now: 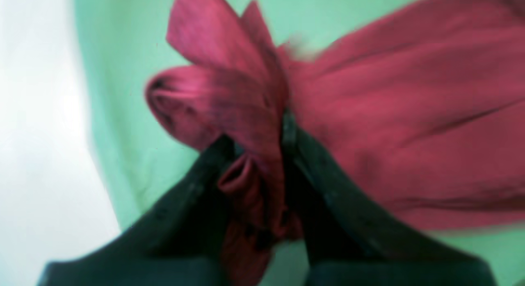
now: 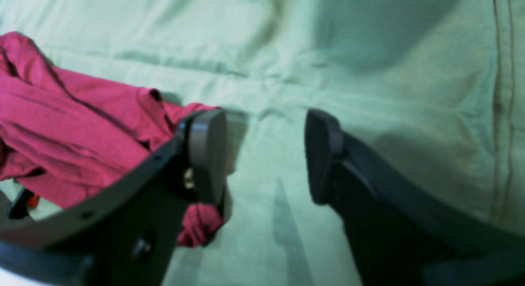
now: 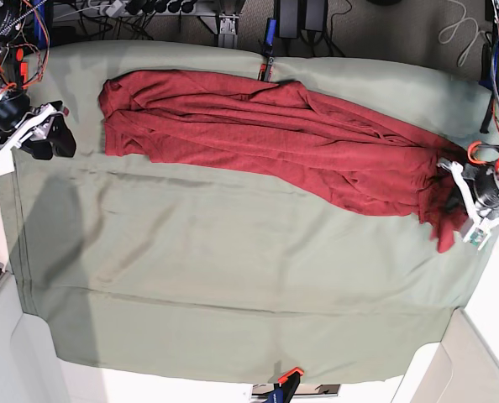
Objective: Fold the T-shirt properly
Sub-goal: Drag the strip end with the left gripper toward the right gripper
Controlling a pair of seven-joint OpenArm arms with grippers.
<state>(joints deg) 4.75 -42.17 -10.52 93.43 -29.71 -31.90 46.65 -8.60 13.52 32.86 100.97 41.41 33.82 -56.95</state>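
Note:
The dark red T-shirt [image 3: 258, 126] lies bunched in a long band across the far half of the table, from the far left down to the right edge. My left gripper [image 3: 449, 195] is at the shirt's right end. In the left wrist view it [image 1: 262, 134] is shut on a gathered fold of the shirt [image 1: 410, 113]. My right gripper [image 3: 60, 134] is just left of the shirt's left end. In the right wrist view it [image 2: 264, 154] is open and empty above the green cover, with the shirt's edge [image 2: 74, 122] beside one finger.
The sage-green cover [image 3: 233, 277] spreads over the whole table, wrinkled. Clamps hold it at the far edge [image 3: 268, 59] and the near edge [image 3: 285, 379]. Cables and electronics lie beyond the far edge and the far left corner [image 3: 6, 42].

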